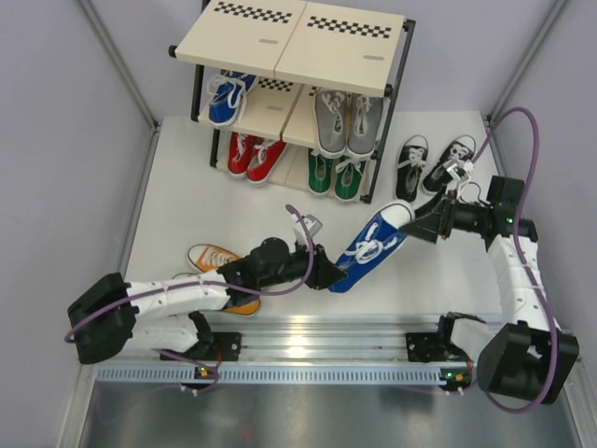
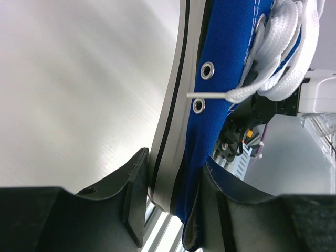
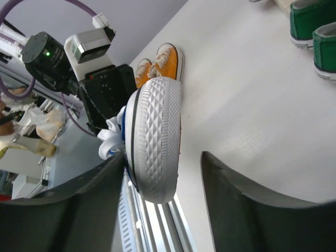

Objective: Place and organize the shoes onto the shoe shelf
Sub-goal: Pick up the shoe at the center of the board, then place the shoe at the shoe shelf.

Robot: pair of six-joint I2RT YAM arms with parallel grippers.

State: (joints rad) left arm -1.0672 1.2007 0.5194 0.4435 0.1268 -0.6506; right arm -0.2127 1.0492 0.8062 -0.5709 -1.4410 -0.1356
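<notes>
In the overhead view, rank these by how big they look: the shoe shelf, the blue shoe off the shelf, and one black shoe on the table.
1. shoe shelf, clearly largest.
2. blue shoe, looks longer than the black one, though it may simply sit nearer the camera.
3. black shoe.

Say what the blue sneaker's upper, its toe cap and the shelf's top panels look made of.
Upper of the blue low-top sneaker: woven canvas, matte; a fine weave shows, with shiny metal eyelets. Its white toe cap: likely rubber, with a moulded diamond texture. Beige shelf top panels: probably wood or laminate, smooth and matte.
</notes>
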